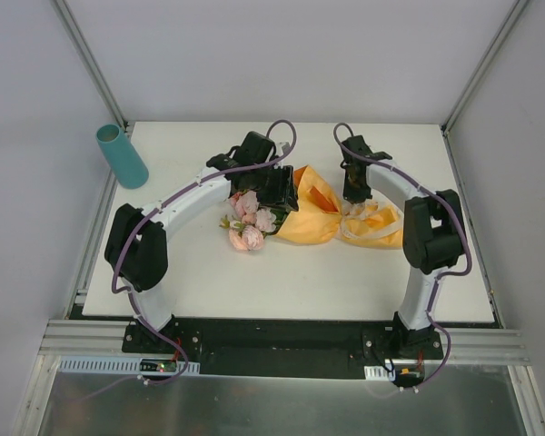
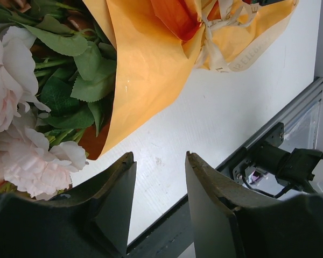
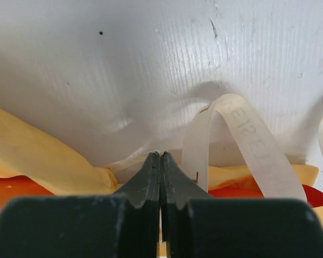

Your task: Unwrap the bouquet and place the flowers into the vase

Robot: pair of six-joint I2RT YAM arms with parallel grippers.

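Now, one crinkly orange-paper bouquet (image 1: 307, 214), one teal cylinder vase (image 1: 121, 155) far left, left gripper (image 2: 159, 156) half open, empty, right gripper (image 3: 160, 155) closed.

Both arms are bent in from the sides toward the bouquet (image 1: 311, 218), elbows poking outward. The left arm (image 1: 191, 193) reaches to the flower end, and the left pincer (image 2: 160, 156) hangs just off that end with its two fingers clearly apart and nothing between them. The right arm (image 1: 407, 193) hooks in over the wrapped tail end, wrist pointing down. The right pincer (image 3: 160, 156) is squeezed fully closed, tips pressed together low against the bouquet. Can't tell if anything's actually pinched in there.
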